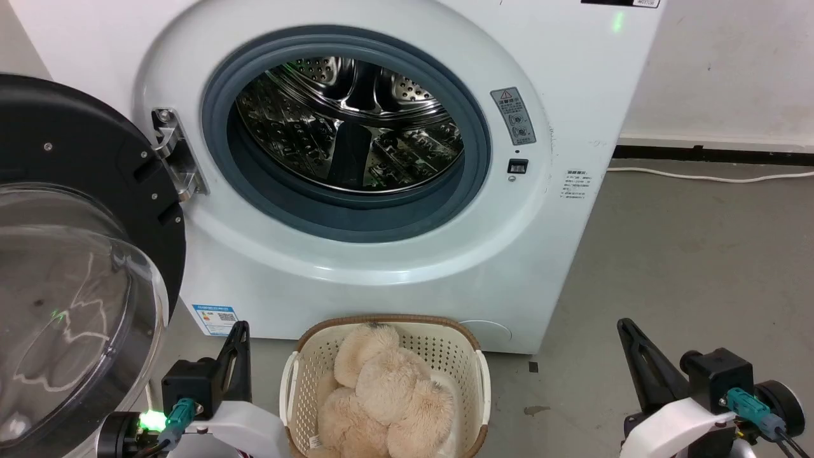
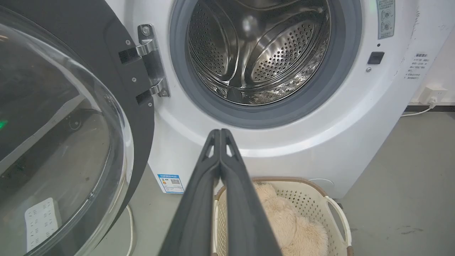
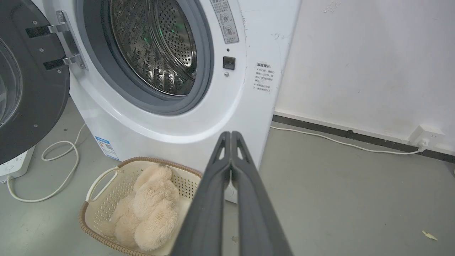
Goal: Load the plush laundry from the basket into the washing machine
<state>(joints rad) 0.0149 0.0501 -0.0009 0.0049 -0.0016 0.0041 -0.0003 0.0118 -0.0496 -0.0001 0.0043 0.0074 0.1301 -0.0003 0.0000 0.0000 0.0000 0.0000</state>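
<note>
Two pincers waited at the bottom corners of the head view. The left pincer [image 2: 220,138] and the right pincer [image 3: 231,140] each had its fingers pressed together tip to tip, with nothing held between them. The plush laundry [image 1: 381,394] lay heaped in the basket [image 1: 445,346] at the lower centre of the frame, on the floor [image 1: 687,267] just in front of the washing machine [image 1: 572,254]. Its door [image 1: 76,191] stood wide open at the left, and its drum [image 1: 356,127] looked bare. Loading appeared not yet begun, with the pickup as the step in hand. The next move would likely call for one pincer to part its fingers, drop over the basket and take a deep bite of the soft pile.
</note>
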